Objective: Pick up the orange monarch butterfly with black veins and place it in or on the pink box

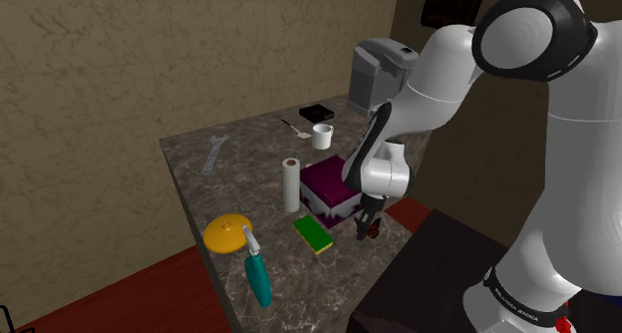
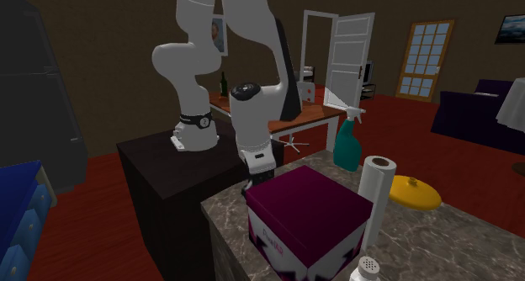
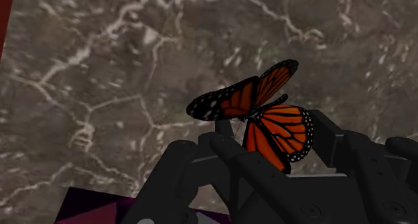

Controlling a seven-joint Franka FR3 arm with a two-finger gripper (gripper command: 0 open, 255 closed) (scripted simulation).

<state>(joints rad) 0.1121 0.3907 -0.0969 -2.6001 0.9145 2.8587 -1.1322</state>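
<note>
Gripper (image 3: 268, 147) is clamped on the monarch butterfly (image 3: 262, 107), low over the marble counter (image 3: 100, 88), just beside the magenta box (image 1: 329, 179). It's a slim hold on thin wings. I'd say a quick swing could shake it loose or clip the box wall.

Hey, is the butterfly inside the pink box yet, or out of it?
Out. The butterfly is clasped between the end effector's fingers over the marble tabletop, beside the box.
</note>
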